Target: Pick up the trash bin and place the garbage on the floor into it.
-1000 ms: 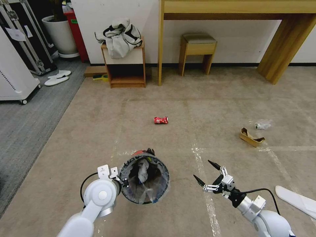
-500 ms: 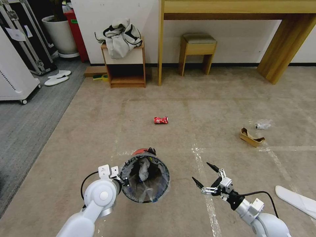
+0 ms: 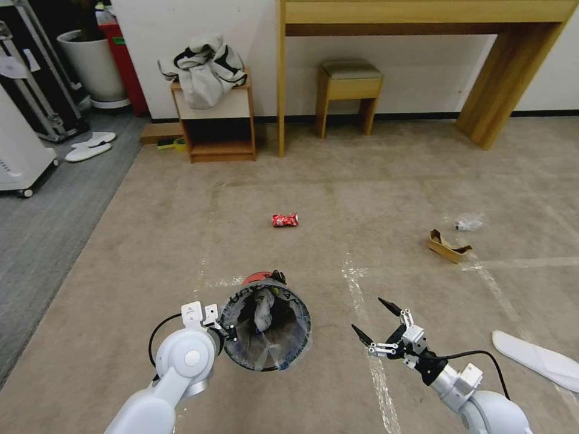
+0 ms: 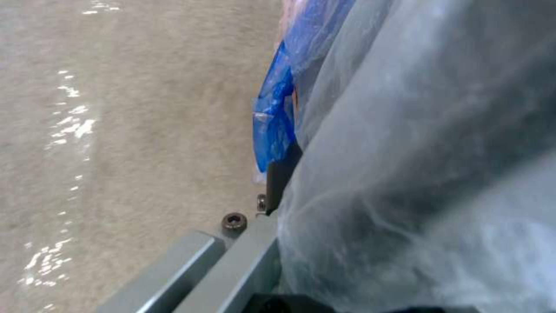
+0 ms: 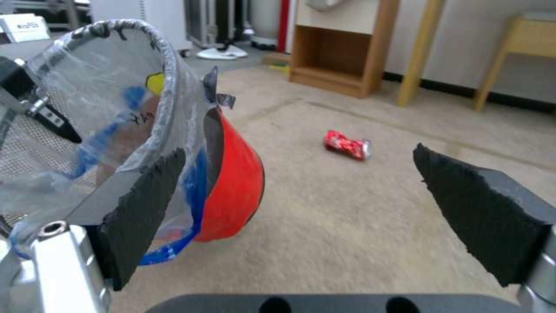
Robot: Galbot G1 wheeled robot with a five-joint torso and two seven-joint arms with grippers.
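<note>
Left gripper (image 3: 224, 330) clamped on the rim of the trash bin (image 3: 265, 325), holding it off the floor (image 3: 151, 241) at lower centre-left of the head view; bin tilted, mouth facing up toward the head camera, red base pointing away and down, long axis running roughly fore-aft from the robot. Clear liner with blue edge (image 4: 272, 126) pressed against the left finger in the left wrist view; crumpled white material visible inside the bin. Right gripper (image 3: 377, 325) hangs above the floor to the bin's right, apart from it, fingers spread wide, nothing between the pads (image 5: 481, 208). Crushed red can (image 3: 284, 220) lies on the carpet ahead of the bin, well apart from both grippers, long axis about crosswise to the robot; in the right wrist view it sits between the two pads (image 5: 346, 144), farther off. Brown cardboard piece (image 3: 447, 246) and clear plastic bottle (image 3: 468, 223) lie ahead-right, near each other. White slipper (image 3: 537, 360) on the floor at far right.
</note>
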